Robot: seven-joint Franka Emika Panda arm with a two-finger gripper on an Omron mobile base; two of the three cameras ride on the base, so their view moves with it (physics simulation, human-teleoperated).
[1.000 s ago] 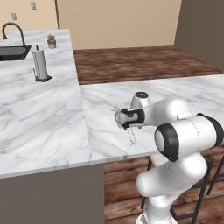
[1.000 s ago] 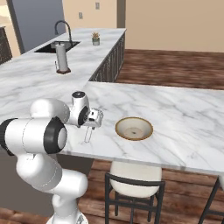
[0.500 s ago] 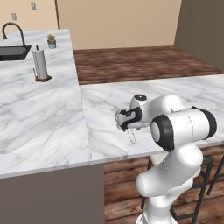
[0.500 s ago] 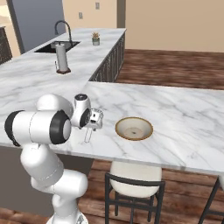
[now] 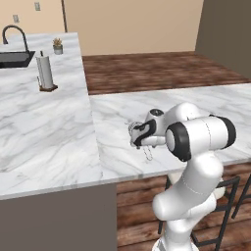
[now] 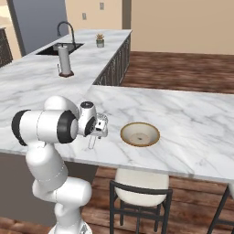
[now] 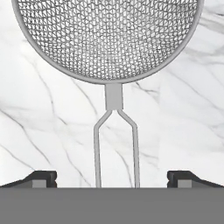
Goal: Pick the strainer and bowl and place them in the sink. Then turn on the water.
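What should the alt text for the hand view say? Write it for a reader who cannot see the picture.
Seen from straight above, a round silver wire-mesh strainer lies on a white marble counter, its thin wire handle running down between the two dark fingertips of the open gripper. The fingertips stand wide apart on either side of the handle, not touching it.

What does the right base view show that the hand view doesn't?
Right base view alone: the bowl on the counter to the right of the arm, and far behind on the counter's other leg, the sink with its faucet, a paper towel roll and a small plant. Hand view alone: the strainer's mesh close up, its wire handle running down between the open gripper's fingertips. Both: the strainer, the gripper, and the marble counter.
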